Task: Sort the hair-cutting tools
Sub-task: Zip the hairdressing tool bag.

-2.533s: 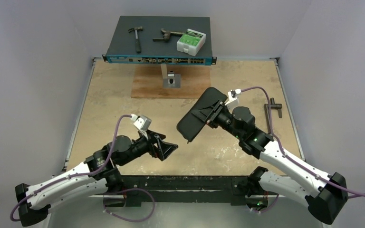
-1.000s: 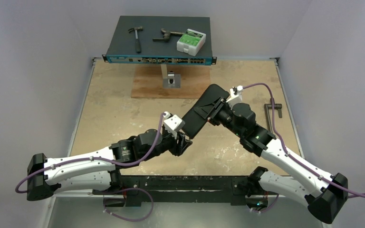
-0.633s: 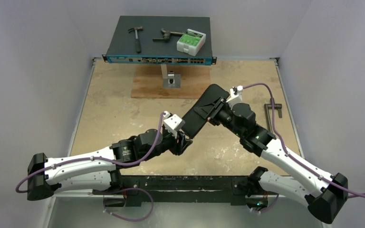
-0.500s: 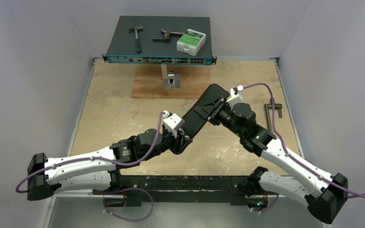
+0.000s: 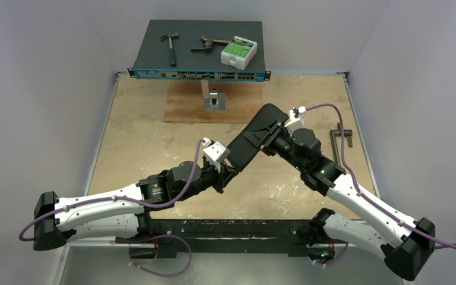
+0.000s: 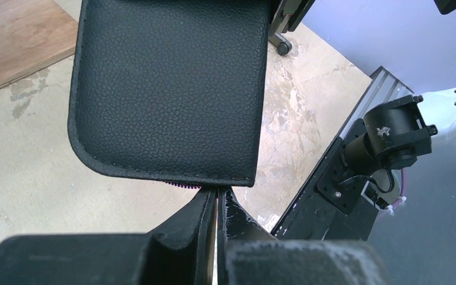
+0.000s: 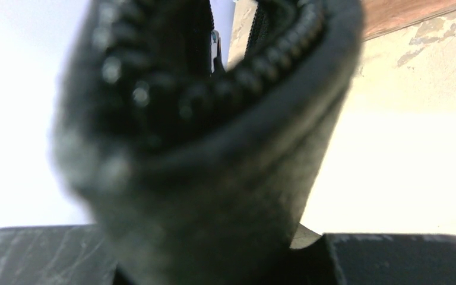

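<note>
- Surface: beige, mottled table [image 5: 136, 136] w/ worn patches. A brown wooden board [image 5: 184, 110] lies flat at the far middle, and a black rail [image 5: 231, 228] runs along the near edge btwn the arm bases.
- Room: plain lilac-grey walls on three sides. The top view has even light and no hard shadows.
- Far end: dark network switch [image 5: 199, 62] w/ blue front sits raised above the board, and a small metal bracket [image 5: 214, 98] stands under it.
- On the switch: hammer [image 5: 170, 47] at left, rusty tool [image 5: 209, 43] in the middle, green-and-white box [image 5: 238, 52] at right.
- Grey T-shaped bar [image 5: 338, 142] lies on the table near the R edge, with the right arm's purple cable passing over it.
- Right gripper [image 5: 271, 141]: clamped on one long side of a black leather pouch [image 5: 250, 144], holding it off the table and tilted (zip teeth fill the right wrist view, blurred).
- Left gripper [image 6: 217, 199]: jaws pressed together, tips right at the pouch's lower stitched edge, where a bit of purple shows. Can't tell if they pinch anything.
- Hair-cutting tools: not seen in any view, so can't tell where they are.
</note>
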You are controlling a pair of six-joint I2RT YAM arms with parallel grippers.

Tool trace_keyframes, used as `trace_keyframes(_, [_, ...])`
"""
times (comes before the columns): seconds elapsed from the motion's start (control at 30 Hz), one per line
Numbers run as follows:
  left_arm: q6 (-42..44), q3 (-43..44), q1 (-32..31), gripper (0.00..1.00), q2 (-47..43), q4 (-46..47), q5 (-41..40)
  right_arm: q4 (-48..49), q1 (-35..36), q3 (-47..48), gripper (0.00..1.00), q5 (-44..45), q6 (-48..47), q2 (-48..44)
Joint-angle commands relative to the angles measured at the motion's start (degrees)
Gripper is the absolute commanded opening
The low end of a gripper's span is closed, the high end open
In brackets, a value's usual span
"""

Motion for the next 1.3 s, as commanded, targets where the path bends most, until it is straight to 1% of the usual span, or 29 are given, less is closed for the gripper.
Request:
trace_keyframes(0.0, [-0.5,1.1,-0.1,0.0,-0.5,3.3,-1.1,3.3,0.2,2.1,0.0,-0.7,0.4,-2.3])
trace_keyframes(0.3, [-0.4,-2.9,-0.1,0.0,-5.8,0.6,-5.2,1.4,0.2,1.2,0.0,-1.6,-1.4,-3.9])
trace_keyframes(0.4, [-0.8,-3.4,-0.1,0.0,-6.7,-3.4,-6.6,0.8,0.2,1.4,0.0,-2.2,-2.5,-4.2])
trace_keyframes(0.53, [-1.6,-4.3,-0.1,0.0,-7.4,-5.0,-8.3,0.7,0.2,1.4,0.0,-2.9,-3.6,-4.0])
trace_keyframes(0.8, [-3.8,-4.7,-0.1,0.0,-8.1,-10.1,-16.7,0.5,0.2,2.9,0.0,-11.8,-9.1,-1.7])
trace_keyframes(0.97, [-4.9,-5.3,-0.1,0.0,-9.3,-12.4,-20.0,-1.3,0.2,2.8,0.0,-14.8,-12.0,-3.0])
trace_keyframes(1.1, [-4.3,-6.7,0.0,0.0,-11.6,-11.7,-22.1,-0.7,0.2,2.3,0.0,-21.6,-14.0,-3.1])
trace_keyframes(1.27, [0.6,-9.3,-0.1,0.0,-16.9,-5.1,-20.8,-2.3,0.2,3.3,0.0,-27.9,-19.6,-1.1])
